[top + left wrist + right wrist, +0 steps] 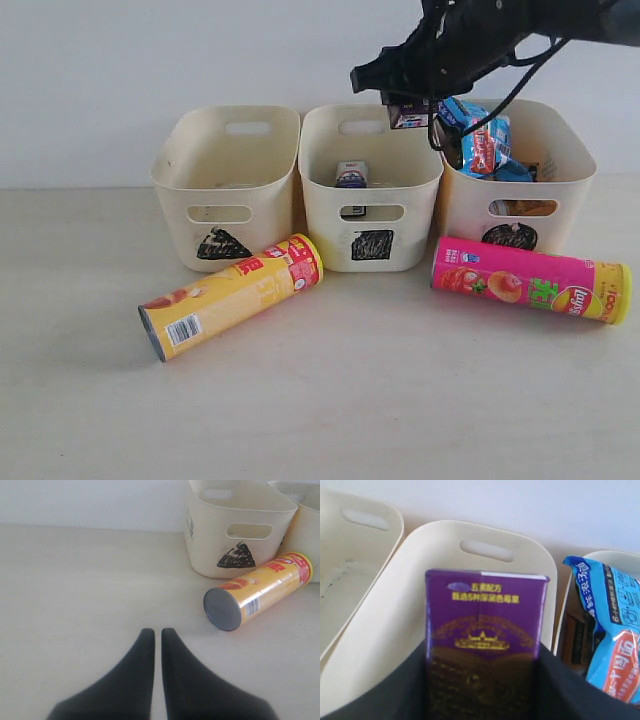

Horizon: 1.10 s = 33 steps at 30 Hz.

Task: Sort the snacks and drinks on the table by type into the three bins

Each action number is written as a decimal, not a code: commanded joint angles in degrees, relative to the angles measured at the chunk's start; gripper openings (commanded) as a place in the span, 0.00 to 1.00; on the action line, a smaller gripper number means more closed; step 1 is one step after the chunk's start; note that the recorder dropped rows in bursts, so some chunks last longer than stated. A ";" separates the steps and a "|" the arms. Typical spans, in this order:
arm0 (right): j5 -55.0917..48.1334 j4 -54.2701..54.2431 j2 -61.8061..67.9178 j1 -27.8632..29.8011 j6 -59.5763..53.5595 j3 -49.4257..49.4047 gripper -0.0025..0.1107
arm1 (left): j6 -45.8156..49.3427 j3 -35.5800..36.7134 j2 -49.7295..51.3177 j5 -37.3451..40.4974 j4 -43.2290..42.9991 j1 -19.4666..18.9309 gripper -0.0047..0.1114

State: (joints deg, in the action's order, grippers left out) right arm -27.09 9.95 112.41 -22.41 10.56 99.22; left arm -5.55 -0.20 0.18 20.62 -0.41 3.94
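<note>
While the left fingers [135, 680] hang pressed together and empty, low over the worktop [330, 420] on the near side and outside the exterior camera's frame, they appear parked so as to leave the sorting to the other arm. Just beyond them the yellow chip tube [232, 295] lies on its side, grey end toward the left wrist camera and red-labelled end close to the triangle bin [190, 160]. The pink chip tube [530, 280] lies likewise in front of the circle bin [565, 180]. Both tubes are not yet sorted, and the triangle bin, which looks empty, is presumably kept for them. Behind, the square bin [325, 210] holds the white and blue carton [351, 174], which marks it as the drinks bin. The circle bin takes packets: blue crinkly packets [482, 140] heap above its rim, and an orange-brown bag [525, 208] shows through its handle cutout. Farthest and highest, the right fingers [390, 695] pinch the dark purple carton [485, 625] from either side, holding it upright above the square bin, evidently so that release drops it beside its fellow drink.
</note>
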 commanded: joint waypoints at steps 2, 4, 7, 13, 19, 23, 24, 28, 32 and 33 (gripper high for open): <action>11.55 -2.13 4.20 1.40 -1.74 0.36 0.02 | -0.48 0.20 -0.18 0.03 -0.29 -0.16 0.07; 14.88 -2.13 5.85 1.40 -1.74 0.36 0.02 | -0.48 0.20 -0.18 0.03 -0.29 -0.16 0.07; 18.01 -2.13 8.27 1.54 -1.48 0.36 0.02 | -0.48 0.20 -0.18 0.03 -0.29 -0.16 0.07; 17.42 -2.36 12.78 1.85 -1.07 2.48 0.13 | -0.48 0.20 -0.18 0.03 -0.29 -0.16 0.07; 18.41 -2.36 14.27 1.85 -1.07 2.87 0.53 | -0.48 0.20 -0.18 0.03 -0.29 -0.16 0.07; 18.41 -2.36 14.04 1.85 -1.07 2.87 0.62 | -0.48 0.20 -0.18 0.03 -0.29 -0.16 0.07; 18.29 -2.36 13.81 1.85 -0.97 2.87 0.62 | -0.48 0.20 -0.18 0.03 -0.29 -0.16 0.07; 15.96 -2.36 12.64 1.85 -1.09 2.87 0.62 | -0.48 0.20 -0.18 0.03 -0.29 -0.16 0.07; 10.11 -1.01 10.52 1.85 -2.79 2.98 0.61 | -0.48 0.20 -0.18 0.03 -0.29 -0.16 0.07; 8.13 -0.05 9.86 1.85 -2.79 2.98 0.60 | -0.48 0.20 -0.18 0.03 -0.29 -0.16 0.07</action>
State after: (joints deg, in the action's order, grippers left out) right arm -14.65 8.32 124.67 -21.09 8.89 101.66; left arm -5.55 -0.20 0.18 20.62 -0.41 3.94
